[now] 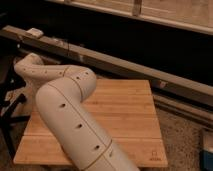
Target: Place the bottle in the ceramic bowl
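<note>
Your plank-topped wooden table point(127, 112) stood on the speckled floor point(186, 137), with a small dark mark point(156, 159) near its front right corner.

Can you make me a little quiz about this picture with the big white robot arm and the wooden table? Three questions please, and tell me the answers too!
1. True or false: the white arm reaches over the left side of the table.
2. What is the table top made of? A. glass B. wood C. carpet
3. Can you spot the gripper, the bottle or the bowl?

Key
1. True.
2. B.
3. No. None of them shows; the gripper is out of sight, likely behind the arm.
</note>
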### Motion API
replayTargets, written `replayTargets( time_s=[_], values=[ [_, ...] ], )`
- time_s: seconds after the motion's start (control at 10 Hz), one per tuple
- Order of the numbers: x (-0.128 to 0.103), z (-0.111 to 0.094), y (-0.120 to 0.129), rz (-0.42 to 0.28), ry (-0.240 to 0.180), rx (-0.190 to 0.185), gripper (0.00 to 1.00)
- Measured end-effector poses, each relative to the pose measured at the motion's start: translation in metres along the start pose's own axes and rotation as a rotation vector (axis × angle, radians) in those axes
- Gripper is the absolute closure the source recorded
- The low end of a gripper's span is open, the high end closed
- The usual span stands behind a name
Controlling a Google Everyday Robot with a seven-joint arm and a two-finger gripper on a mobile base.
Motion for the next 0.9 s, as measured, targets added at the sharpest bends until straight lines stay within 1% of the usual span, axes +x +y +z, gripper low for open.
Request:
replayTargets(
  time_s=[0.2,0.4,0.8,0.9],
  values=[
    [-0.002,0.005,0.004,0.000,0.014,-0.002,0.35],
    [-0.001,0.015,0.004,0.009,0.032,0.010,0.35],
    [0.011,0.031,-0.023,0.074,0.065,0.041,0.35],
    [0.014,0.033,-0.029,0.089,0.068,0.044,0.35]
  ],
)
